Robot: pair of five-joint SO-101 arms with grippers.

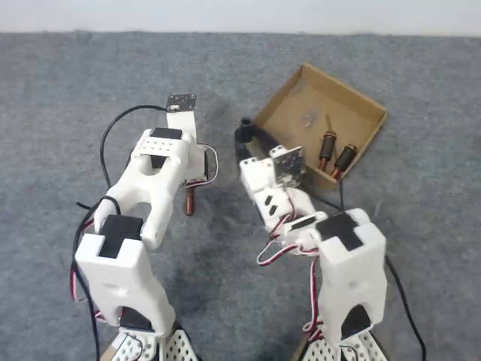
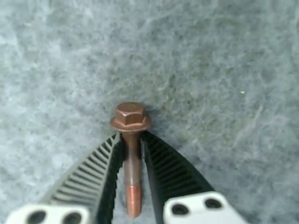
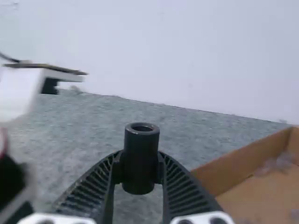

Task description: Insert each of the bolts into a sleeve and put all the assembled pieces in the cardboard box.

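My left gripper (image 2: pixel 132 139) is shut on a copper bolt (image 2: pixel 130 140), hex head beyond the fingertips and threaded end toward the wrist, above grey carpet. From overhead the bolt (image 1: pixel 189 201) hangs below the left arm. In my right gripper (image 3: pixel 140 161), which is shut, a black sleeve (image 3: pixel 140 156) stands upright with its open bore facing up; in the high view the sleeve (image 1: pixel 246 125) is just left of the cardboard box (image 1: pixel 361 101). Two assembled pieces (image 1: pixel 335 156) lie inside the box near its right wall.
Grey carpet (image 1: pixel 68 98) covers the table up to a white wall at the back. Cables run along both arms. The left arm's white body (image 3: pixel 18 93) appears near the sleeve in the right wrist view. The box edge (image 3: pixel 243 163) lies close beside the right gripper.
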